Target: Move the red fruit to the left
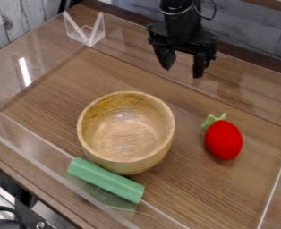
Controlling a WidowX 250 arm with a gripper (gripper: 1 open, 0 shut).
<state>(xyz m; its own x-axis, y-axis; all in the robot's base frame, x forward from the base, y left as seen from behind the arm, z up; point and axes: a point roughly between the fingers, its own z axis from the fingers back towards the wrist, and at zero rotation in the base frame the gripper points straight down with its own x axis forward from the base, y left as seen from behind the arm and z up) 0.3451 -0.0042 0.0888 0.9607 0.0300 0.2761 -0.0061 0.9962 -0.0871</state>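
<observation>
Gripper (183, 64) jaws spread wide, empty, hanging over the counter (119, 76) at the back. Red fruit (223, 139) sits right of the wooden bowl (126, 131), well apart from gripper.

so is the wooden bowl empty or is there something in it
Empty. The wooden bowl stands upright with its bare inside showing; the red fruit lies on the table beside it.

- The gripper (183, 64) is black all over, with two slim tapering fingers (166, 59).
- The fingers hang from a wider black block-shaped body.
- Above it a dark, rounded wrist section runs to the picture's top edge.
</observation>
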